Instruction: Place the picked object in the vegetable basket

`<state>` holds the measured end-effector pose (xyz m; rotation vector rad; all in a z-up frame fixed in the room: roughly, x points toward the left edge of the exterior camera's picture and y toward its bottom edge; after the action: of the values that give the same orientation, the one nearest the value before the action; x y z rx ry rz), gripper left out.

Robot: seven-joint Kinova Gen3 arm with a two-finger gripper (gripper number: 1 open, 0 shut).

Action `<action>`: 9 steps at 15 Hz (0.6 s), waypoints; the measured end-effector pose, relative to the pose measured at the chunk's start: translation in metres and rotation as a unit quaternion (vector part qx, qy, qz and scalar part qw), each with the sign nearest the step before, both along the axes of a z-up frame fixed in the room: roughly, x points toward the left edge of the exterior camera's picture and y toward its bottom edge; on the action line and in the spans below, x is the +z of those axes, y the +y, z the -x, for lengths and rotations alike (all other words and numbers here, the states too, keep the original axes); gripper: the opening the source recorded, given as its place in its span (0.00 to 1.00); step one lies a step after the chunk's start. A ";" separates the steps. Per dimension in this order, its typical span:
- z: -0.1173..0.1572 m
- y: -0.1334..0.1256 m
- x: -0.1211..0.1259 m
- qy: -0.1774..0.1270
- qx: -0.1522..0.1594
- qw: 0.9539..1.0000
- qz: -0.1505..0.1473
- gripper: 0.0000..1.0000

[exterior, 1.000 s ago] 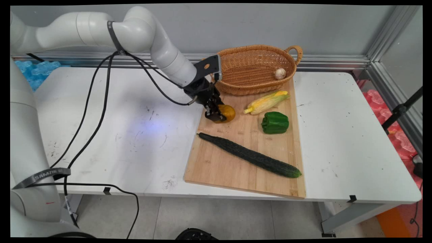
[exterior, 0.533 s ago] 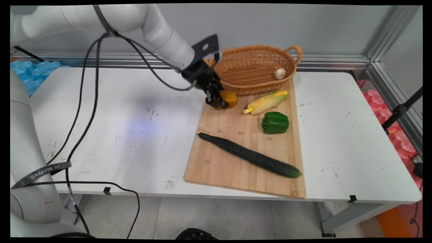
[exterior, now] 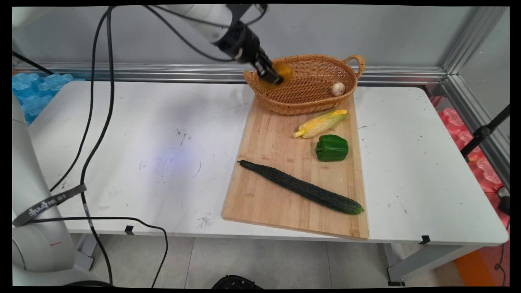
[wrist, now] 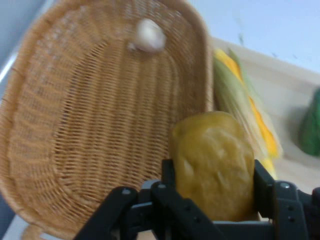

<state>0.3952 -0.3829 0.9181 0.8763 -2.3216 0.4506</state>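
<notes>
Firmly clamped across its middle by the pincer (exterior: 272,77), a firm, probably light bell pepper is held above the basket (exterior: 309,95).

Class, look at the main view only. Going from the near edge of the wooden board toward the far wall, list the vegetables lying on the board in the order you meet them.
Cucumber → green pepper → corn cob. Beyond the board stands the basket.
</notes>
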 end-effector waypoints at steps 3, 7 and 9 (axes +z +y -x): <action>-0.003 -0.022 0.008 0.012 0.035 0.999 0.008 0.00; -0.007 -0.057 0.004 0.015 0.071 0.997 0.014 0.00; -0.008 -0.074 -0.002 0.011 0.085 0.996 0.013 0.00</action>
<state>0.4034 -0.4572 0.9156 1.0654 -2.2251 0.5374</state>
